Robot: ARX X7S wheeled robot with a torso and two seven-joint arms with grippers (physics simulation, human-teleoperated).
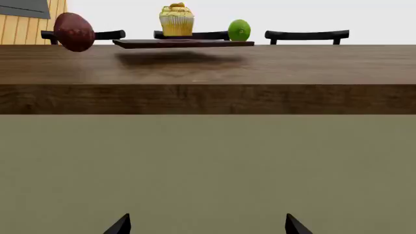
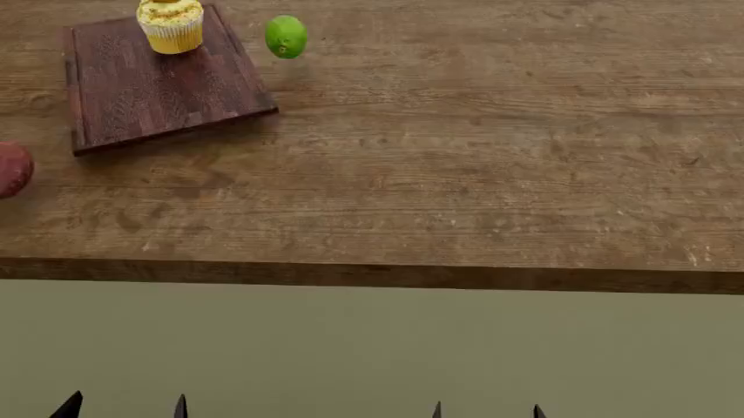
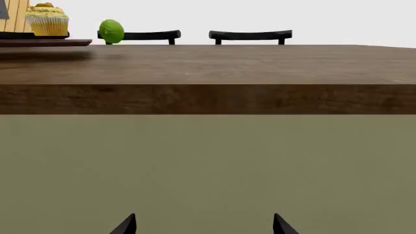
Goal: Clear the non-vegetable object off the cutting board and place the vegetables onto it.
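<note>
A yellow cupcake point(image 2: 170, 25) stands upright on the far part of the dark reddish cutting board point(image 2: 152, 91), at the table's back left. The reddish-brown tuber point(image 2: 12, 169) lies on the table to the left of the board, cut by the head view's edge. In the left wrist view the cupcake point(image 1: 177, 20), board point(image 1: 183, 43) and tuber point(image 1: 74, 31) show beyond the table edge. My left gripper point(image 2: 124, 407) and right gripper point(image 2: 487, 410) hang open and empty below the table's front edge, far from all of these.
A smooth green lime point(image 2: 286, 37) rests on the table just right of the board. The wooden table's point(image 2: 489, 174) thick front edge faces both grippers. Black chair backs point(image 3: 250, 35) stand behind the table. Olive floor lies below.
</note>
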